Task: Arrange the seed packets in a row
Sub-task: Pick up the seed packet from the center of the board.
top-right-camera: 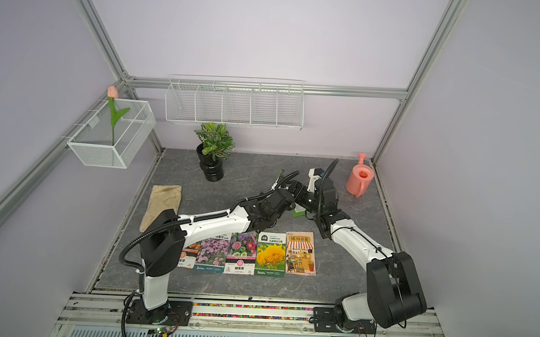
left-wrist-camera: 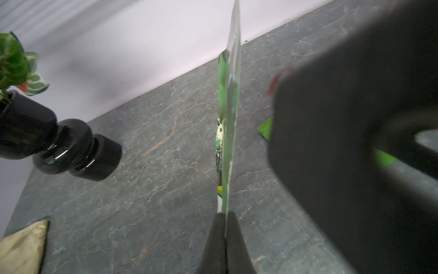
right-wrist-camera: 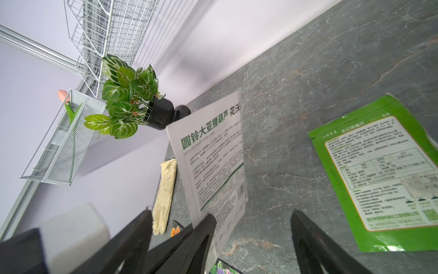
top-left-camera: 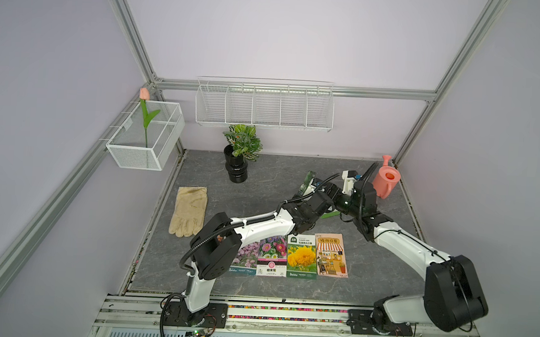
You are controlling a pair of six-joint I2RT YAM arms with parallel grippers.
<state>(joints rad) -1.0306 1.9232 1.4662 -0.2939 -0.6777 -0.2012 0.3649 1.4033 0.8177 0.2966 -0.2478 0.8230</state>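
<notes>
while the gourd packet (right-wrist-camera: 213, 161) is being pinched upright by the left gripper (left-wrist-camera: 224, 214), the right gripper (right-wrist-camera: 253, 214) is being held spread beside it; the free place past the shop packet (top-left-camera: 331, 255) is being judged at 5 o'clock, nearer the right arm.

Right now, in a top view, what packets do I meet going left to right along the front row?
orange packet, partly hidden → pink-flower packet → mixed-flower packet → yellow-flower packet → shop-drawing packet

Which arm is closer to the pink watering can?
Right. The right arm is just beside the watering can; the left arm, holding a packet, is farther off, toward the table's middle.
</notes>
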